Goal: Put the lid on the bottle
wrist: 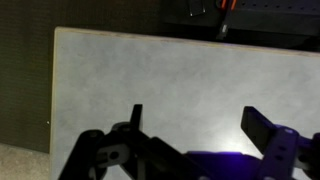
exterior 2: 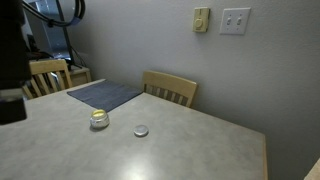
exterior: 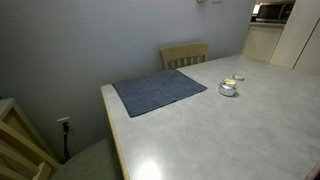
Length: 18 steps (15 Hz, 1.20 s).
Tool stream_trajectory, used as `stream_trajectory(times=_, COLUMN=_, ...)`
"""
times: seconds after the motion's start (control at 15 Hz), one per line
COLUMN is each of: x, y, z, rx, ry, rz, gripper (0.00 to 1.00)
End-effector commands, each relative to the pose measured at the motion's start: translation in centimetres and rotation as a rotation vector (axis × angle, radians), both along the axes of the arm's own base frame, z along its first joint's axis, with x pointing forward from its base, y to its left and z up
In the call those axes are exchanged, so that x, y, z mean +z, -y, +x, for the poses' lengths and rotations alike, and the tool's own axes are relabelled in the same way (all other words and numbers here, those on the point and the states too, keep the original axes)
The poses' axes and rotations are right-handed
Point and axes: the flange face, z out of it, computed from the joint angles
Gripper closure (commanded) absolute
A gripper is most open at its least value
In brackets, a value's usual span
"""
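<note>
Nearest the wrist camera, the hand hung released and empty, its two dark fingers spread wide apart with nothing between them, above a bare pale stretch of the counter. Neither of the task's things appeared in that view, so the hand looked to be well away from them. Farther out, in an exterior view, the lid lay flat on the counter as a small pale disc. The bottle, squat and glinting, stood upright near it but not touching, with its mouth uncovered. The bottle sat on the side toward the grey-blue mat, which lay flat by the counter's edge with nothing on it. Beyond the mat a wooden chair was pushed in, and farther back on the wall were a pair of switches. Judging from this, the task had not really begun and the step in hand was the approach to the lid. The next move would call for bringing the open hand over the lid, lowering it squarely, and closing on the thin rim. That is a shallow grip that could slip. The lid would then need to be carried level to the bottle's mouth.
</note>
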Motion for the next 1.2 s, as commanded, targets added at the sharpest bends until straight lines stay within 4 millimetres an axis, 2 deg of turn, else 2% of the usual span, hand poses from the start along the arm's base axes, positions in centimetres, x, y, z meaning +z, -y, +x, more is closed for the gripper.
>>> stream_trajectory(times=0.0, x=-1.6, y=-1.8, z=5.5, rx=0.053, ry=-0.043, rz=0.044, gripper=0.0)
stream_trajectory(times=0.07, x=-0.3, y=-1.4, z=2.2, rx=0.025, ry=-0.006, rz=0.022, gripper=0.0)
stream_trajectory(times=0.2, x=-0.8, y=-2.0, z=3.1, rx=0.031, ry=-0.021, rz=0.02, gripper=0.0)
stream_trajectory(times=0.53, x=-0.1, y=-1.6, z=2.6, rx=0.021, ry=-0.002, rz=0.02, gripper=0.0)
stream_trajectory(times=0.73, x=-0.5, y=-1.8, z=4.4, rx=0.134, ry=0.134, rz=0.009, gripper=0.0)
stream_trajectory(times=0.93, x=-1.0, y=-1.2, z=7.0, rx=0.221, ry=0.265, rz=0.086, gripper=0.0)
stream_trajectory(times=1.07, x=-2.4, y=-1.4, z=8.9, rx=0.284, ry=0.278, rz=0.17, gripper=0.0)
stream_trajectory(times=1.13, x=-0.9, y=-1.7, z=6.9, rx=0.231, ry=0.273, rz=0.122, gripper=0.0)
